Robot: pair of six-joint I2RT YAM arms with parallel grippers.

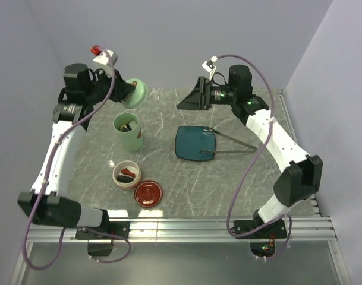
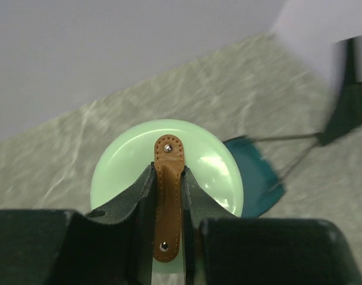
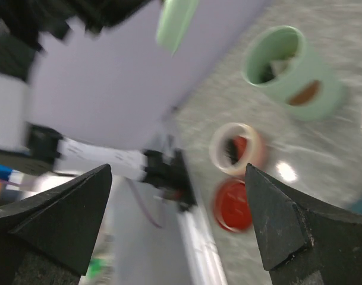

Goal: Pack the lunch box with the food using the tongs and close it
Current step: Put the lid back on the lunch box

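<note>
The tall mint-green cylindrical pot (image 1: pixel 128 135) stands uncovered left of centre, food (image 1: pixel 128 125) inside; the shallow cream bowl (image 1: pixel 117 173) sits nearer, its dark-red round lid (image 1: pixel 148 193) beside it. The flat mint-green lid (image 2: pixel 211 172) hangs tilted at rear left, the left gripper (image 2: pixel 169 172) clamped on its brown leather strap (image 2: pixel 169 199). The right gripper (image 3: pixel 176 172) hovers wide apart and empty beyond the dark teal square plate (image 1: pixel 194 142), slim silver tongs (image 1: pixel 233 143) lying on its right edge.

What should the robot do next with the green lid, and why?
Probably swing the left pincer over the open green pot and lower the lid onto it. That pincer pinches the lid's brown strap, the pot holds food, the teal plate is bare, and the tongs rest across the plate's edge, free of the open right pincer.
</note>
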